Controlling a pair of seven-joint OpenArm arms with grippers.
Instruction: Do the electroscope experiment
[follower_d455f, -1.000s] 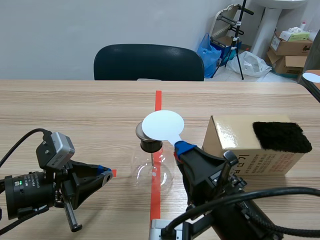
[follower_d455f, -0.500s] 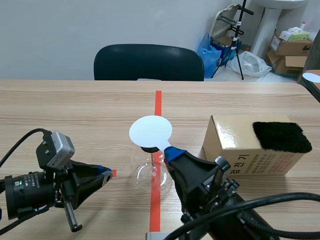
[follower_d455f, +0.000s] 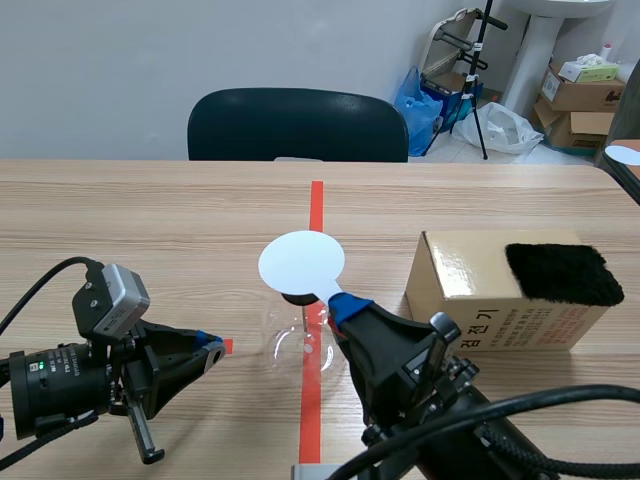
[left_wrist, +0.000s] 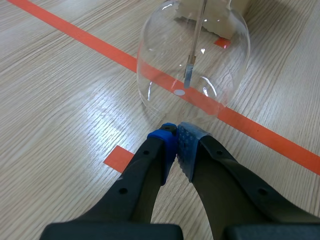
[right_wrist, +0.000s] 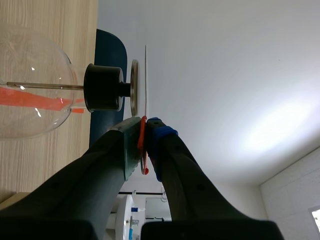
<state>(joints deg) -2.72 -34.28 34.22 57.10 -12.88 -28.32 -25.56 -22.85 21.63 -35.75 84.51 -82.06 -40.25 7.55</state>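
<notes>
Right jaws, clamped on the disc (follower_d455f: 301, 262), should hold it flat just over the flask's (follower_d455f: 295, 345) plate (right_wrist: 134, 80); left jaws rest closed at its nine o'clock.

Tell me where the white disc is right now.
The white disc is mid-table in the scene view, held by the right gripper directly over the glass electroscope, left of the cardboard box.

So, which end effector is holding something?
The right end effector, pinching the white paddle over the flask; the left end effector is shut on nothing.
</notes>
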